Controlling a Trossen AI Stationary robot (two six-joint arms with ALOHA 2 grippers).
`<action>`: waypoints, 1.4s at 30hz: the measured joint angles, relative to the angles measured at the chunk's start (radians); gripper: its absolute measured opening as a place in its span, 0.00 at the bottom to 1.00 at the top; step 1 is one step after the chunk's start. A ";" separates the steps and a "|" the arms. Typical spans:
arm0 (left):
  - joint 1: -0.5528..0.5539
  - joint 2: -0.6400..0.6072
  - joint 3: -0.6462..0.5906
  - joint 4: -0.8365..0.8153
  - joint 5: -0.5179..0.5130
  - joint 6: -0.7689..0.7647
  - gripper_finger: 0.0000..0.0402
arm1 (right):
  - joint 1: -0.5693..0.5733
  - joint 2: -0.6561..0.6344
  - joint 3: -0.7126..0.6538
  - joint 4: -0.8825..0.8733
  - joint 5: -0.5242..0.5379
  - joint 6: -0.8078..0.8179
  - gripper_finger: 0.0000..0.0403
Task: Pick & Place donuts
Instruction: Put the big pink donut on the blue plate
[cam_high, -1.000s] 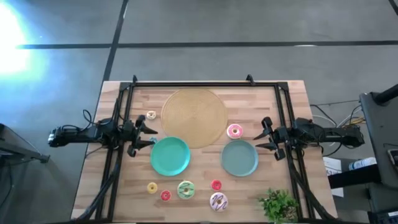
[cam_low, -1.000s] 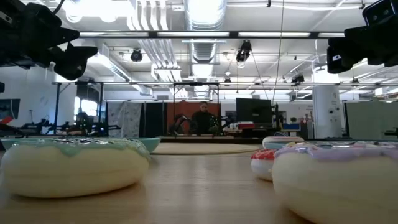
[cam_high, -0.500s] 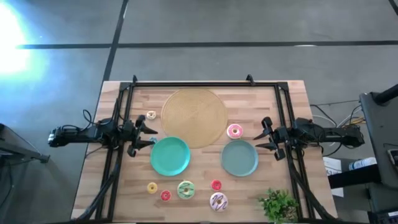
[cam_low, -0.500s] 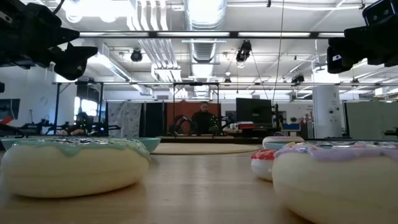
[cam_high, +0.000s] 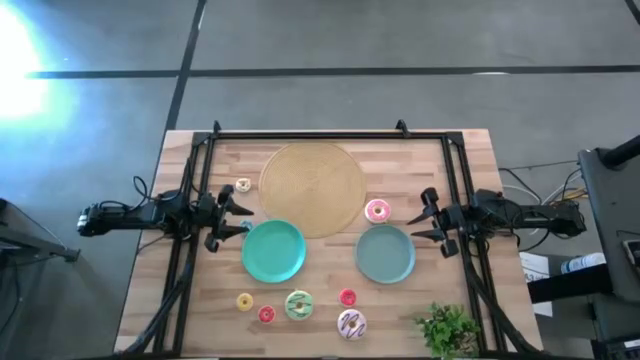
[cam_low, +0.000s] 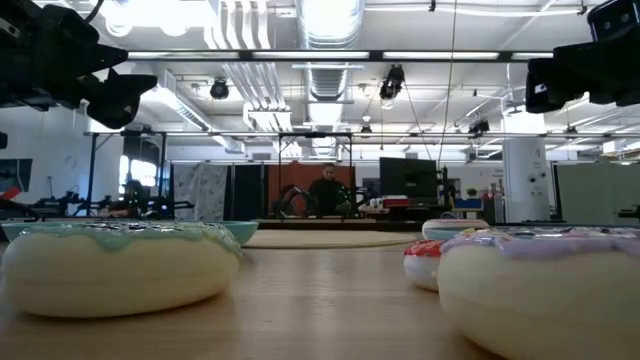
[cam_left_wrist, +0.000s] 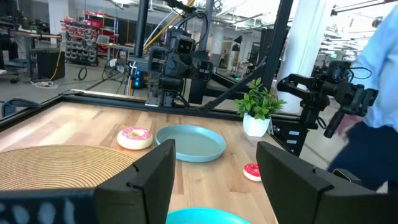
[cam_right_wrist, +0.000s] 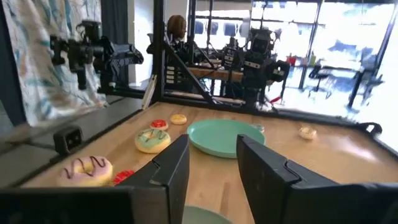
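Note:
Several donuts lie flat on the wooden table. A cream one (cam_high: 242, 186) and a pink one (cam_high: 377, 210) lie beside the tan woven disc (cam_high: 313, 189). Yellow (cam_high: 245, 301), red (cam_high: 266, 314), green (cam_high: 299, 304), another red (cam_high: 347, 297) and white-pink (cam_high: 351, 323) donuts lie near the near edge. My left gripper (cam_high: 235, 218) hovers open left of the teal plate (cam_high: 273, 250). My right gripper (cam_high: 428, 215) hovers open right of the pink donut, beside the grey-green plate (cam_high: 385, 254). The left wrist view shows the pink donut (cam_left_wrist: 135, 137) far ahead of my open left gripper (cam_left_wrist: 214, 186).
A small potted plant (cam_high: 447, 328) stands at the near right corner. A dark metal frame (cam_high: 310, 134) runs along the far edge and both sides. A person (cam_low: 325, 192) shows in the room beyond the table. Bare wood lies between the plates and the near donuts.

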 joint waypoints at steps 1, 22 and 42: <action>0.000 0.000 0.000 0.000 0.000 0.000 0.50 | 0.000 0.000 0.000 0.009 0.000 -0.026 0.31; 0.000 0.000 0.000 0.000 0.000 0.000 0.50 | 0.000 0.006 0.000 0.110 0.544 1.008 0.32; 0.000 0.001 0.000 -0.001 0.000 0.000 0.50 | -0.008 0.151 0.000 0.115 0.686 1.403 0.37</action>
